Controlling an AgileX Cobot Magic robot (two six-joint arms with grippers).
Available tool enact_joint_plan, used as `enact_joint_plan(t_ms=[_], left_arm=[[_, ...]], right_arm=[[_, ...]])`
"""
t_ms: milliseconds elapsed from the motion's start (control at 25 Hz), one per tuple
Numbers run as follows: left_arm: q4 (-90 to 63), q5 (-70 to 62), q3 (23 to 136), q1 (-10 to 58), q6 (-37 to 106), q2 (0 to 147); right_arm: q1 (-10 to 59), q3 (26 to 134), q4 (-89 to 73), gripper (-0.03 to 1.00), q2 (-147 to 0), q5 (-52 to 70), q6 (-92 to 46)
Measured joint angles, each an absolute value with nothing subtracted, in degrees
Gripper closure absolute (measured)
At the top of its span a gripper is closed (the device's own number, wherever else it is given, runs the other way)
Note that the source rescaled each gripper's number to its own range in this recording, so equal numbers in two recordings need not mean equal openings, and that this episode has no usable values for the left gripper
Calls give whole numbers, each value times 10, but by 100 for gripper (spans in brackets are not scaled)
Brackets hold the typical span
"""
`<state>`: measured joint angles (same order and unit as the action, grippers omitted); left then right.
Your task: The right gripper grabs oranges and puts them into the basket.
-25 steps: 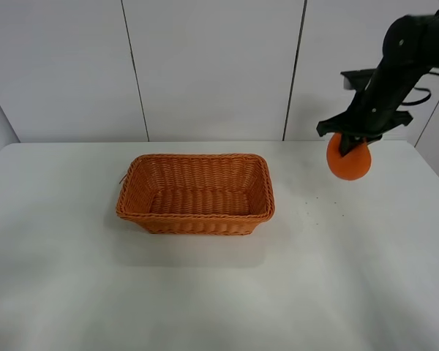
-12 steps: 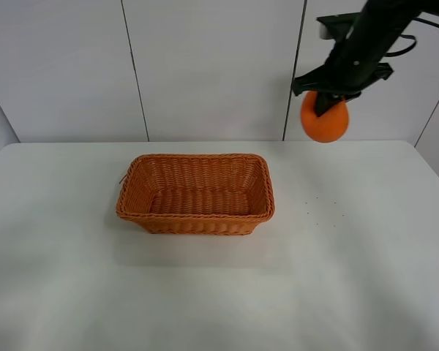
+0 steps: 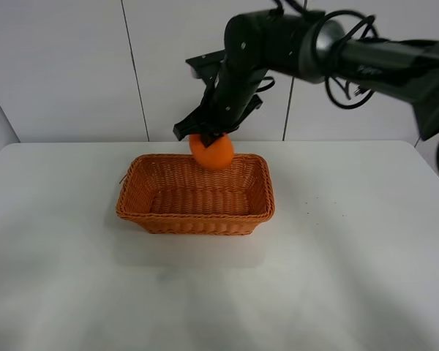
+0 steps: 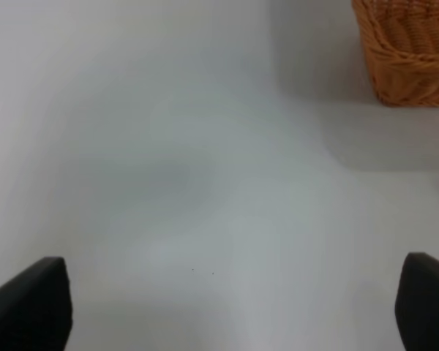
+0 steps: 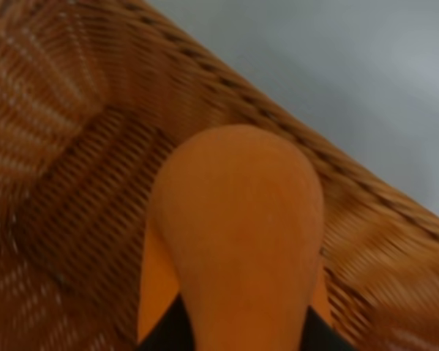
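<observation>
The right gripper [image 3: 207, 134] is closed on the orange [image 3: 212, 152], which hangs directly beneath it. The orange is held above the basket [image 3: 196, 216], near its rear wall. The basket floor lies below and slightly forward.

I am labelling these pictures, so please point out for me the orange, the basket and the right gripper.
orange [image 3: 213, 153]: exterior high view, on the middle of its skin.
basket [image 3: 197, 221]: exterior high view, on its front wall.
right gripper [image 3: 206, 136]: exterior high view, midway between its fingertips, at the orange's top.
</observation>
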<state>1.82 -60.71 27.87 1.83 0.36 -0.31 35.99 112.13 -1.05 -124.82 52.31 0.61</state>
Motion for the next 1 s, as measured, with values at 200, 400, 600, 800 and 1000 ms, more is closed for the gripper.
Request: enact_joint_plan(t_ms=[200,400,600,800,1000], left_arm=[[18,-607,279,18,4,-3],[18,-607,279,18,4,-3],[18,-607,279,18,4,-3],[18,-607,279,18,4,-3],[18,-607,279,18,4,-3]], right_arm=[[364,1121,-15,88,-1315,482,14],[364,1121,-15,19,-1335,490,17],[364,1159,-15,-2,-1332,540,17],[362,1270,-15,-3,-1331,674,11],[330,1327,-19,-3,-1311,691,13]])
